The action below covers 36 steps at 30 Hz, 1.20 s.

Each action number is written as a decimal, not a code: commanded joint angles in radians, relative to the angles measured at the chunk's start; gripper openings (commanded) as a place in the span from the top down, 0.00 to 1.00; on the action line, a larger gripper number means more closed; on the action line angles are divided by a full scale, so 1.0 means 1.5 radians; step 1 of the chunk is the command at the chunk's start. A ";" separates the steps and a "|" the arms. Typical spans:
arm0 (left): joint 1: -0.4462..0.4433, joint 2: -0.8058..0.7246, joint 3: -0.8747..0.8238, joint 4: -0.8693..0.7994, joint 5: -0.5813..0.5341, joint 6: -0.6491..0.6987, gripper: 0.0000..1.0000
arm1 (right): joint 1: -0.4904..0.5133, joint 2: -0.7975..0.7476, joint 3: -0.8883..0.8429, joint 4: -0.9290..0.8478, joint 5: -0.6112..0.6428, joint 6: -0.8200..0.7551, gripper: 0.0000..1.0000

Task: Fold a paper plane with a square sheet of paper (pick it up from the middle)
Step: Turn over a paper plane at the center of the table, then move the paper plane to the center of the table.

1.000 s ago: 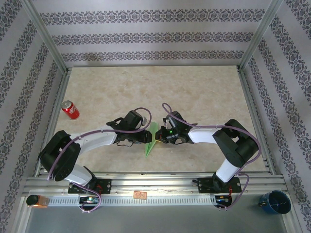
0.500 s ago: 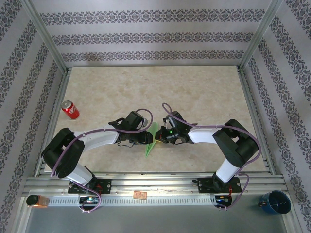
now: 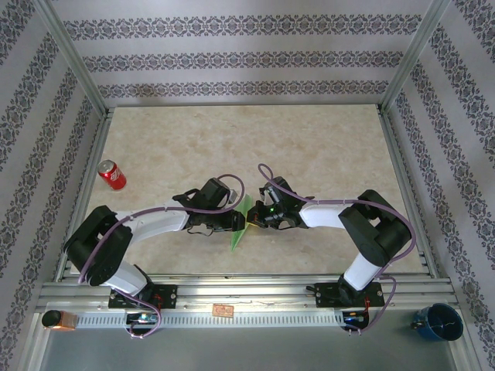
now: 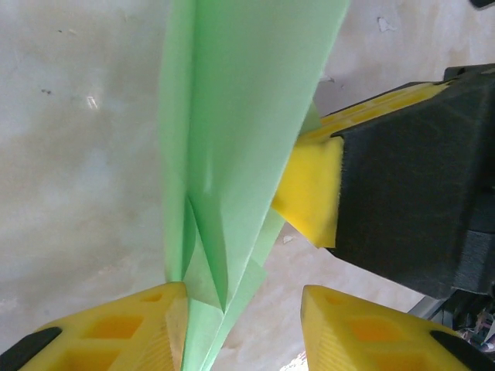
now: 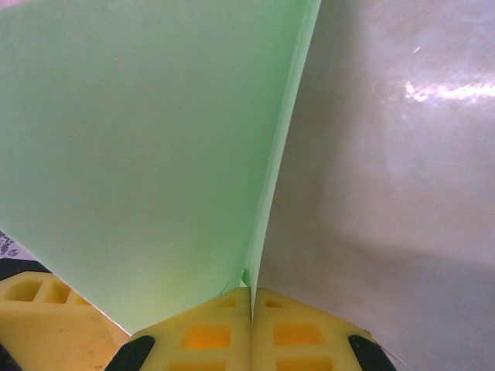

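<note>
While the right gripper is clamping shut on the edge of the paper plane, you are straddling its folds with the left gripper, jaws part open: one pad is touching the green paper, the other is standing clear. Both are meeting over the table, towards its near edge. Be closing squarely across the centre crease, slowly, so the layers are pressing flat rather than sliding or buckling.

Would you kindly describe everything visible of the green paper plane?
The paper plane is thin, matte, light green paper, unmarked, folded into a slim pointed shape with layered creases. It is held on edge, toward the near side of the table. The right gripper is shut on one edge; the left gripper is open around it, one finger apparently touching.
</note>
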 commanded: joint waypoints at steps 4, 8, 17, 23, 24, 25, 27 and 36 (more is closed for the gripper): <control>-0.010 -0.028 -0.020 -0.019 -0.014 0.005 0.59 | 0.002 0.008 0.015 0.004 -0.009 0.000 0.96; -0.011 -0.013 -0.011 -0.020 0.000 0.011 0.61 | 0.001 0.008 0.016 0.004 -0.010 0.000 0.97; -0.013 0.009 0.001 -0.029 -0.013 0.019 0.61 | 0.001 0.005 0.015 0.003 -0.009 0.000 0.96; -0.014 0.022 0.004 -0.027 -0.011 0.027 0.61 | 0.002 0.004 0.015 0.005 -0.009 0.001 0.96; -0.015 0.024 0.005 -0.027 -0.011 0.028 0.61 | 0.001 0.004 0.015 0.004 -0.009 0.001 0.96; -0.014 0.027 0.005 -0.027 -0.012 0.029 0.61 | 0.001 0.003 0.015 0.003 -0.009 0.001 0.96; -0.015 0.029 0.005 -0.026 -0.013 0.031 0.61 | 0.001 0.004 0.015 0.004 -0.009 0.001 0.96; -0.017 0.047 0.021 -0.037 -0.023 0.040 0.62 | 0.001 0.005 0.015 0.007 -0.009 0.002 0.96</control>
